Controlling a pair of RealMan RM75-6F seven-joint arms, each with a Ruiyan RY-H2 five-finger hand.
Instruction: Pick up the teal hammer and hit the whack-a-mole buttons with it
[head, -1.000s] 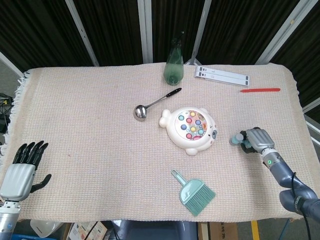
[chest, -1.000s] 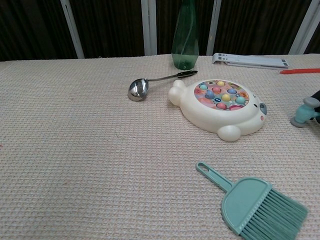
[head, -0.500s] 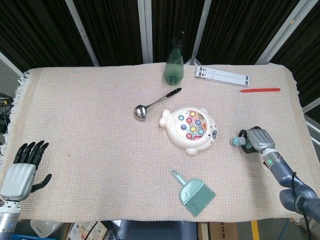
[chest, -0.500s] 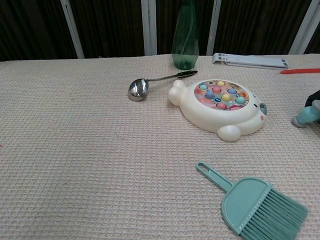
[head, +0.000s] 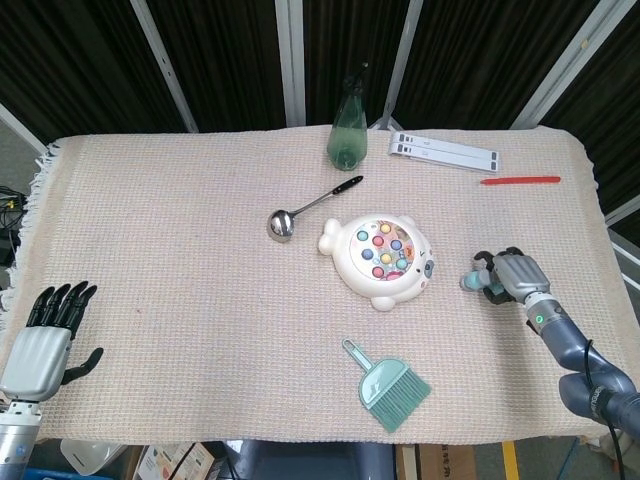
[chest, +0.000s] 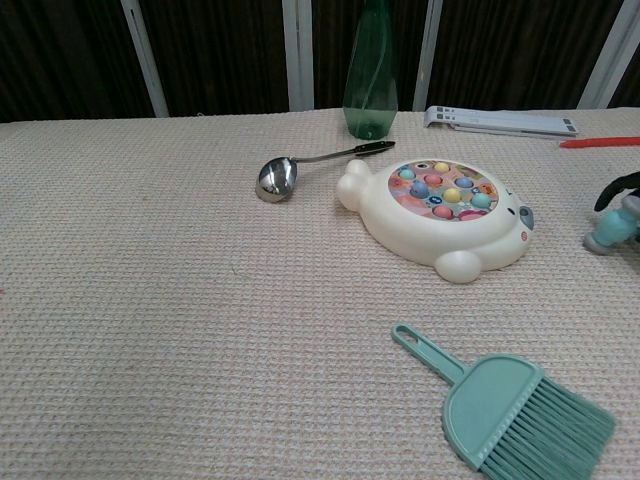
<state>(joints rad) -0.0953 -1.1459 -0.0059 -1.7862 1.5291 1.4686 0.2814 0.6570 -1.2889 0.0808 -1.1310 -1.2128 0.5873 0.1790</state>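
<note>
right hand (head: 514, 276) fingers curl round the teal hammer (head: 472, 281); left hand (head: 45, 338) released.

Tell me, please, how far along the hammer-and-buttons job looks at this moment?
Early stage. Done: the right hand has reached the teal hammer, right of the whack-a-mole toy. In hand: its fingers are curled around the hammer, whose head looks to be down at the tablecloth, so the lift is not evident. Left: raising it and hitting the buttons. The left hand rests open at the near left edge.

Woven beige table mat (head: 180, 230), whack-a-mole toy (head: 380, 260), ladle (head: 300, 212), brush (head: 392, 384), bottle (head: 347, 135)
</note>
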